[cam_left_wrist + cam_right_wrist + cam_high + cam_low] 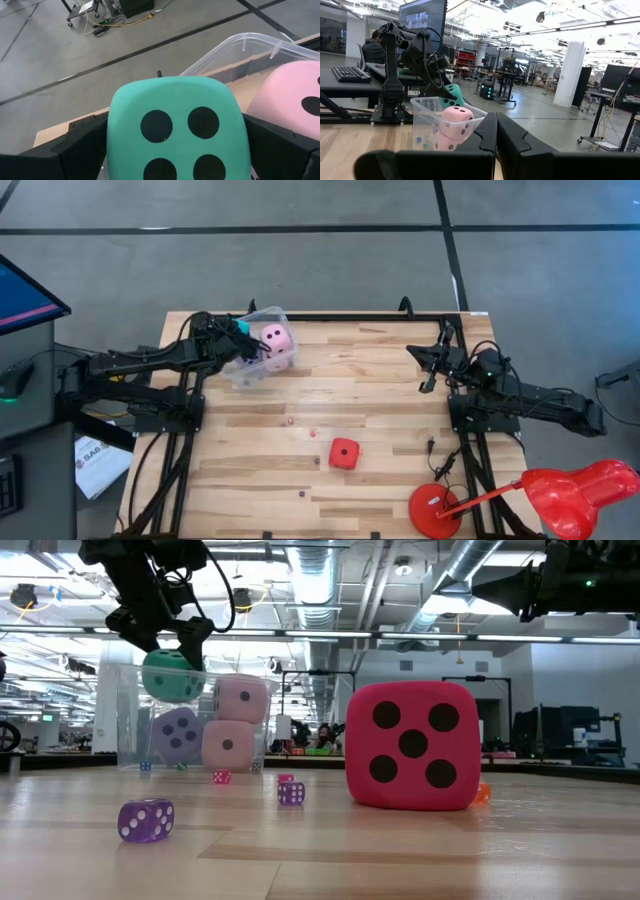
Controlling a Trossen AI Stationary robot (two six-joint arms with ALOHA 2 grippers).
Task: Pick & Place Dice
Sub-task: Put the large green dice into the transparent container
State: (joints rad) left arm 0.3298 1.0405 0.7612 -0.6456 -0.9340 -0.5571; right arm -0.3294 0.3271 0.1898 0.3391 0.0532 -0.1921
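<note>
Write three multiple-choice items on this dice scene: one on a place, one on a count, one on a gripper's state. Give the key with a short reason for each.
1. Where is the red die?
A. inside the clear tub
B. on the bare table, apart from the tub
C. in the right gripper

2. How many pink dice sit in the clear tub?
A. none
B. two
C. four

3. What is the left gripper doing?
A. holding the cyan die over the tub
B. resting empty on the table
C. gripping the red die

Key: 1 B, the high view shows it alone on the wood. 2 B, the low view shows two stacked. 3 A, its fingers flank the cyan die in its wrist view.
</note>
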